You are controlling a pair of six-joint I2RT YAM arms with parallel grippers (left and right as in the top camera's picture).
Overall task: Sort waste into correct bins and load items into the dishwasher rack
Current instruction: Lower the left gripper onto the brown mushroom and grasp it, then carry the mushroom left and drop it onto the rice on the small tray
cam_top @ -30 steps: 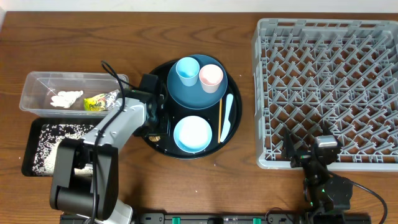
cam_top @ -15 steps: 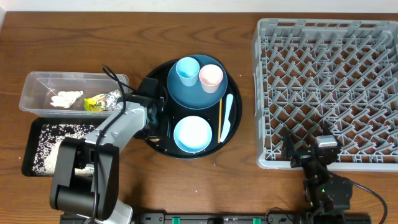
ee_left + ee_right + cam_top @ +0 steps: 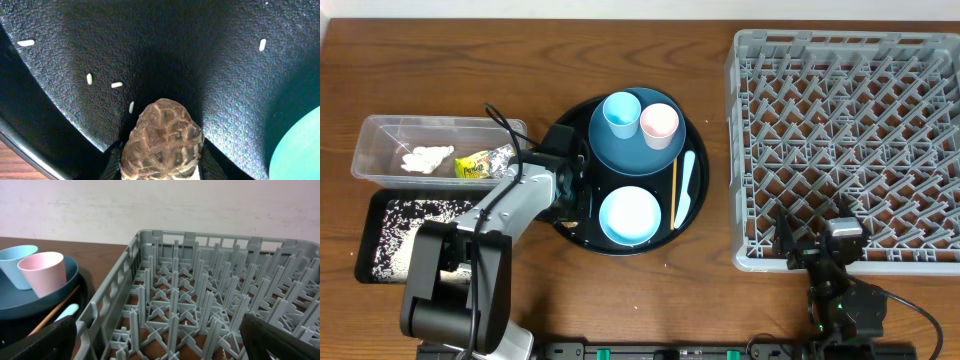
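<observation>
**Left pincer and food piece.** The left pincer (image 3: 160,152) is closed on the brown lumpy food piece (image 3: 162,135). In the left wrist view one dark finger (image 3: 112,162) lies against each flank of the piece, so the piece fills the gap between the jaws. The piece sits over the floor of the large round black tray (image 3: 75,30), close to the tray's rim. Loose white rice grains (image 3: 116,85) are scattered just beyond it. Whether the piece touches the tray floor cannot be told. In the overhead view this spot lies just left of the pale-blue bowl (image 3: 629,215) and below the large dark-blue plate (image 3: 630,155).

**Right pincer.** The right pincer (image 3: 157,327) stands wide with nothing between its jaws. It is at the near edge of the dishwasher rack (image 3: 850,130), well apart from the tray.

**Change.** Against the overhead view one second earlier, the left wrist sits slightly lower. The dishes, the clear plastic tub (image 3: 380,130), the shallow black tray (image 3: 368,240) and the right arm lie as before.

**Orientation.** The piece's long axis runs along the pincer's reach, which is vertical in the wrist view. Its rounded, crackle-patterned end points away from the camera. Its near end is cut off by the frame edge.
</observation>
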